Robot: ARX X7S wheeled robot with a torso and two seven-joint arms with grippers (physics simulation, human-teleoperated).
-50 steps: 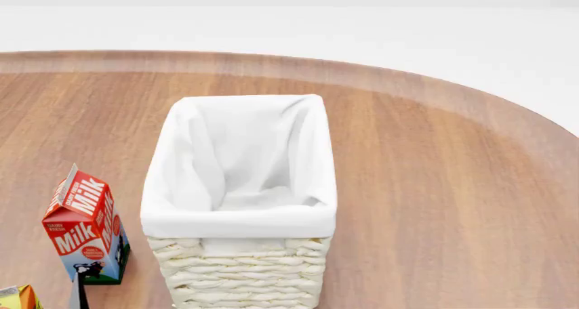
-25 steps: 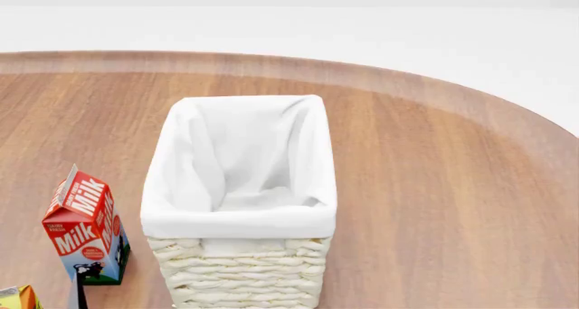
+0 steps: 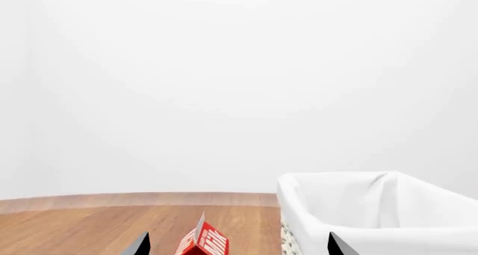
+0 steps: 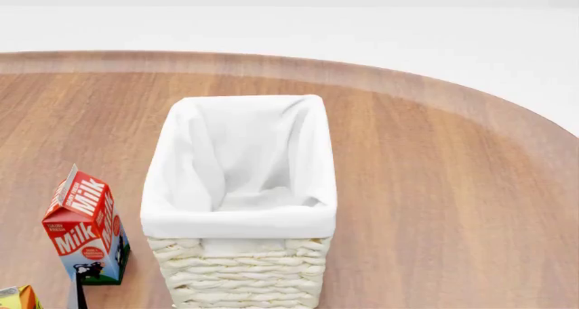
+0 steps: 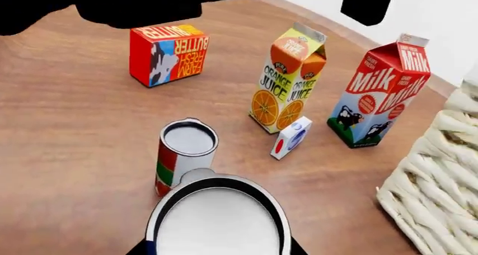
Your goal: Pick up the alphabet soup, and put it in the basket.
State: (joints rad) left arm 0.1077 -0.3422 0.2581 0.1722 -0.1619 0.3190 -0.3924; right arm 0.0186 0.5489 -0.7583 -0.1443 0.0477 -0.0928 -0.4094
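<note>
The alphabet soup can (image 5: 217, 221), with a white lid and a dark blue rim, fills the near part of the right wrist view. My right gripper (image 5: 216, 250) is shut on it, with dark fingers showing at both sides of the can. The basket (image 4: 241, 272) is cream wicker with a white cloth lining and stands mid-table; its weave shows in the right wrist view (image 5: 440, 176) and its lining in the left wrist view (image 3: 373, 210). My left gripper (image 3: 239, 247) is open and empty, its fingertips wide apart, facing the milk carton (image 3: 203, 242).
The milk carton (image 4: 85, 228) stands left of the basket. The right wrist view shows a second can with a red, white and green label (image 5: 186, 154), an orange juice carton (image 5: 287, 81), a butter box (image 5: 168, 53) and a small white box (image 5: 290, 137).
</note>
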